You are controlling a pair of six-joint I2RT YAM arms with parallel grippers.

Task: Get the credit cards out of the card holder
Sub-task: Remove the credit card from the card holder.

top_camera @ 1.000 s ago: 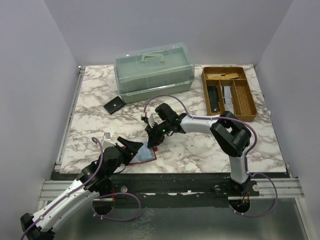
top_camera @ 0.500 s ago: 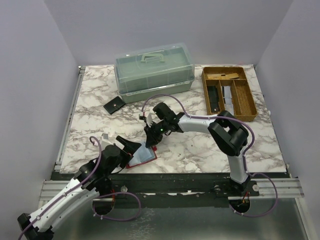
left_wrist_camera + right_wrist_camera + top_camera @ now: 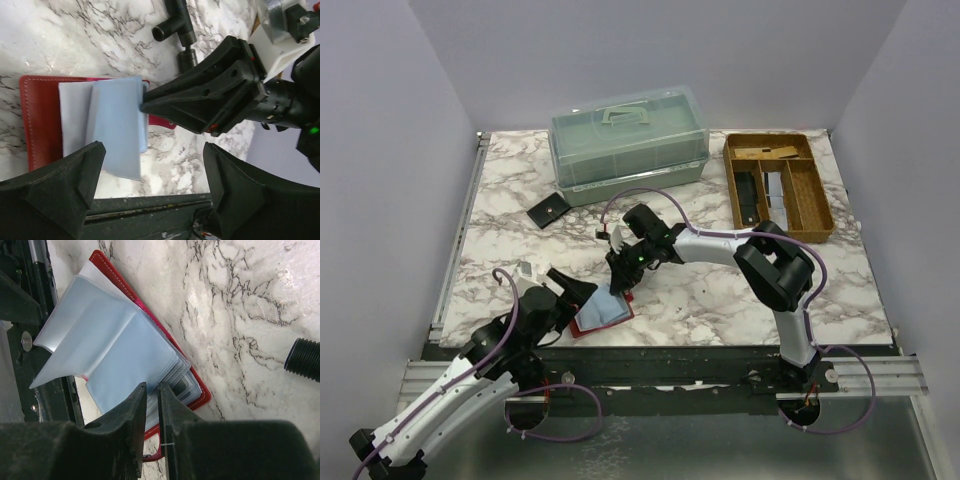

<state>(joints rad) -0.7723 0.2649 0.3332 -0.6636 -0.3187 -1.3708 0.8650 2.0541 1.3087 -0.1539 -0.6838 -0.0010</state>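
Note:
The red card holder (image 3: 588,326) lies open near the table's front edge, its pale blue plastic pages (image 3: 117,125) fanned up. A greyish card edge (image 3: 186,386) shows inside the lower pages; I cannot make out the other credit cards from the pages. My right gripper (image 3: 621,280) comes down on the holder's far end. Its jaws (image 3: 152,386) stand at a narrow slit with the tips on the pages (image 3: 125,360); whether a page is pinched I cannot tell. My left gripper (image 3: 570,288) hangs wide open beside the holder's near left, holding nothing (image 3: 154,152).
A green translucent lidded box (image 3: 628,145) stands at the back. A wooden tray (image 3: 817,190) with small items is at the back right. A black wallet (image 3: 549,211) lies left of centre. The table's front rail (image 3: 660,355) runs just below the holder.
My left gripper has opened wide and moved slightly up and to the left. The holder and right gripper stayed nearly in place.

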